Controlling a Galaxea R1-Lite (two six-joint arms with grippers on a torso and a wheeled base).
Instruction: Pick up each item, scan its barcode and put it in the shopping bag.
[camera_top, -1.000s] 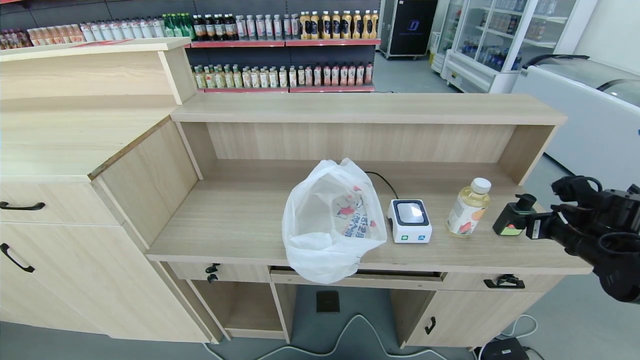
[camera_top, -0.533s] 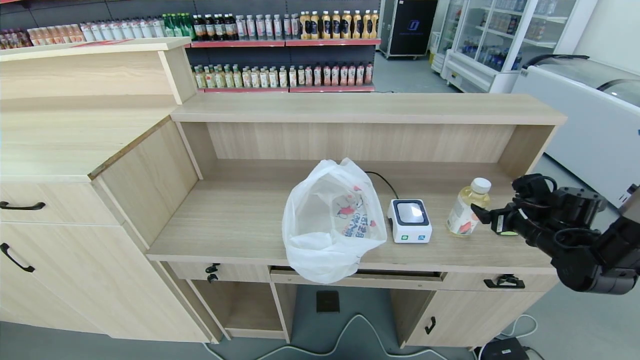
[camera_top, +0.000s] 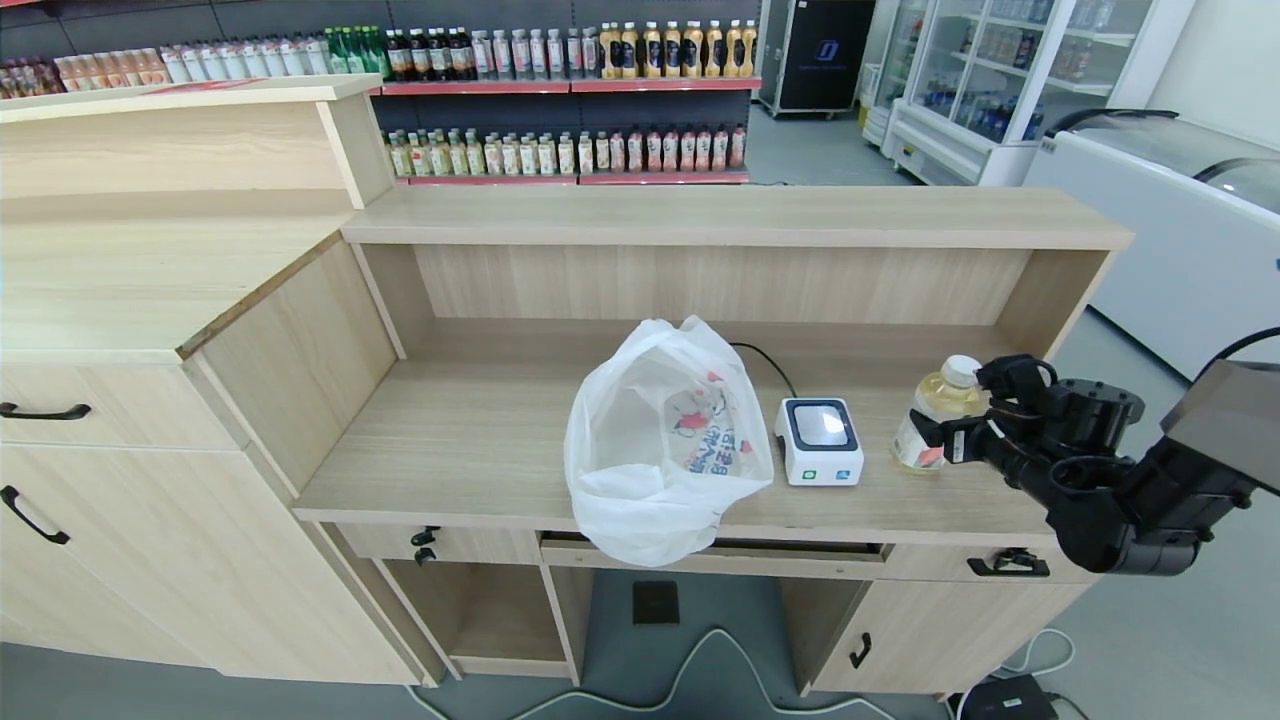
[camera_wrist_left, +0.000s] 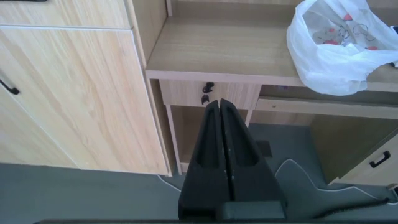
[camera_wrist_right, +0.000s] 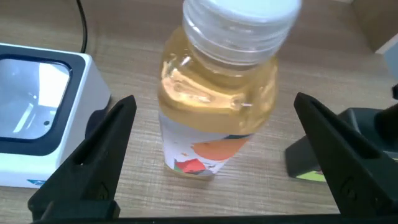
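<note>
Bottle (camera_top: 935, 405) now stands between the wide-open, empty fingers of the right end effector (camera_wrist_right: 216, 118), which has swung in around it; gripping looks next.

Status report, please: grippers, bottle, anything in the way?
Right gripper open, fingers astride the bottle, not closed. Left gripper shut, away from the counter. Scanner close beside bottle.

We log a light wood counter (camera_top: 480, 440), set below a raised ledge. On it stand:
- a white plastic shopping bag (camera_top: 660, 440) at centre, mouth open, its lower edge drooping over the front edge
- a white scanner (camera_top: 820, 440) just beside the bag on the right, with a black cable (camera_top: 765, 365) running to the back
- an upright bottle (camera_top: 930, 415) of yellow liquid, further right
- a dark item with a green label (camera_wrist_right: 314, 160) near the bottle
</note>
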